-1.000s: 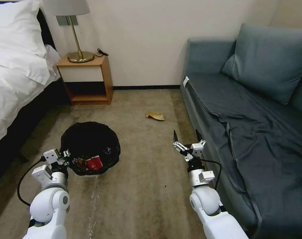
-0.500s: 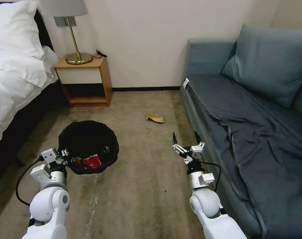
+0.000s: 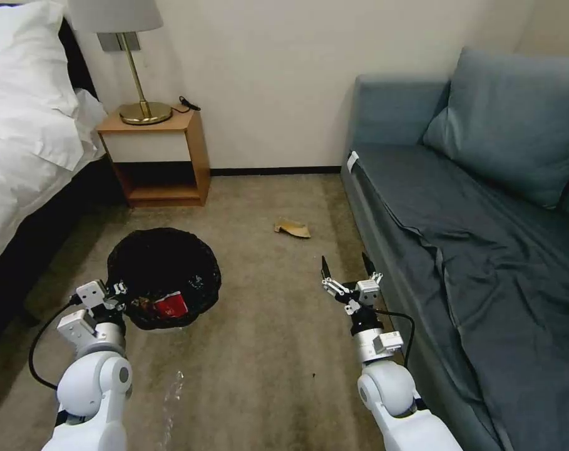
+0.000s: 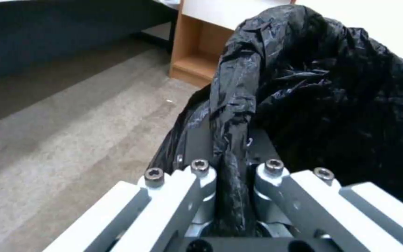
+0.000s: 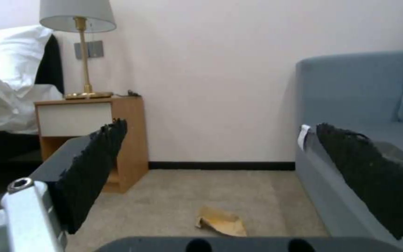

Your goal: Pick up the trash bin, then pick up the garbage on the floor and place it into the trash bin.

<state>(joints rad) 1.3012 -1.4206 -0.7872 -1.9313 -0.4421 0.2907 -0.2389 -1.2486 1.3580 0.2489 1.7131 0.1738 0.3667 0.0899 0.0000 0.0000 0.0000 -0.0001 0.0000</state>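
One piece of garbage (image 3: pixel 292 228), a tan crumpled paper, is lying on the carpet (image 3: pixel 265 351) straight ahead of the right gripper (image 3: pixel 342 270), whose jaws are standing wide and empty. By my reckoning this arm is the nearer one. The left gripper (image 4: pixel 232 168) is pinching the bagged rim of the trash bin (image 3: pixel 164 275), well left of the paper.

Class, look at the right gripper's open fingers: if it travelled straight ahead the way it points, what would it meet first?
Probably the wall; the crumpled tan paper on the carpet lies ahead of the right gripper, but the gripper would pass above it.
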